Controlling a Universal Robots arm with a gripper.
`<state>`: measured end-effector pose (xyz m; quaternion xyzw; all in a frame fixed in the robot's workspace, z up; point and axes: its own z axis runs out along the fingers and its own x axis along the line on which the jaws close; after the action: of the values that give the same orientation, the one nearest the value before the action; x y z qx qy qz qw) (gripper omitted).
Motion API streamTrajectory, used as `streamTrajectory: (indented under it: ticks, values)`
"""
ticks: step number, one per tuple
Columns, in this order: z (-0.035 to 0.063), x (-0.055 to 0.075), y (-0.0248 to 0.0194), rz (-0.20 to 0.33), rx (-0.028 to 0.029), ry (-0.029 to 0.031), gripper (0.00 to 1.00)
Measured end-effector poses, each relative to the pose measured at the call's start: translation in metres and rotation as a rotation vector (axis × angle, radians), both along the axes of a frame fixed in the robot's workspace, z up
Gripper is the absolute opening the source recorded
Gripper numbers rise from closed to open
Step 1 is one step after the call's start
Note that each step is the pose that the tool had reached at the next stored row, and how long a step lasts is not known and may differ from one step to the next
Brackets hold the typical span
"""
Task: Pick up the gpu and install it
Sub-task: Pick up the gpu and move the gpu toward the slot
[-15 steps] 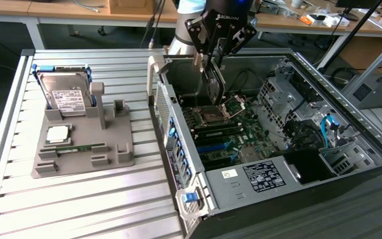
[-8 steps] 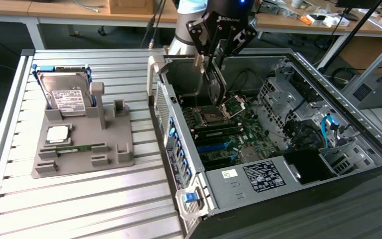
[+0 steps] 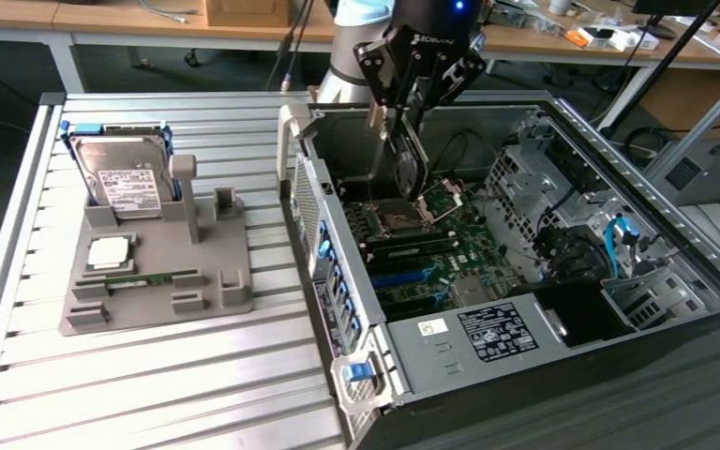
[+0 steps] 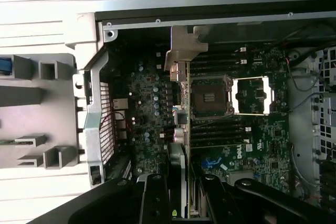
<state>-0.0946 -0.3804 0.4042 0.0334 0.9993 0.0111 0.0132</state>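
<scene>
In the exterior view, you see the gpu (image 3: 405, 161) in the upper middle of the frame. It hangs on its edge under the jaws, which are clamped on its upper part. It is inside the open computer case (image 3: 660, 234), above the motherboard (image 3: 426, 246), and I think it does not touch the board yet. Here it looks like a thin, dark, flat card, with its broad face seen at an angle. The risk, in my judgement, is the narrow grip. If the card turns a little between the jaws, its lower edge may come down beside the slot and strike the parts around it. At the exterior view's left, the hard drive (image 3: 128, 183) stands in the grey holder (image 3: 160, 291) on the desk (image 3: 147, 394), well apart from the case.

In the wrist view, the gpu (image 4: 179, 129) is seen from its edge, between the two dark fingers (image 4: 154, 198). Its silver bracket (image 4: 184, 51) is at the end far from them. The card runs just beside the open CPU socket (image 4: 210, 98). If you go down off line, the bracket may catch on the metal of the case, or the card edge may hit the socket, which is probably delicate.
</scene>
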Motion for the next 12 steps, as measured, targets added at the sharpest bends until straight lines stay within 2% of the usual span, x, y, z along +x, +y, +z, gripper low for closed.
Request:
streamTrajectory:
  ticks: [12]
  values:
    - [-0.0049,0.0053,-0.0003,0.0,-0.0004,0.0,0.27]
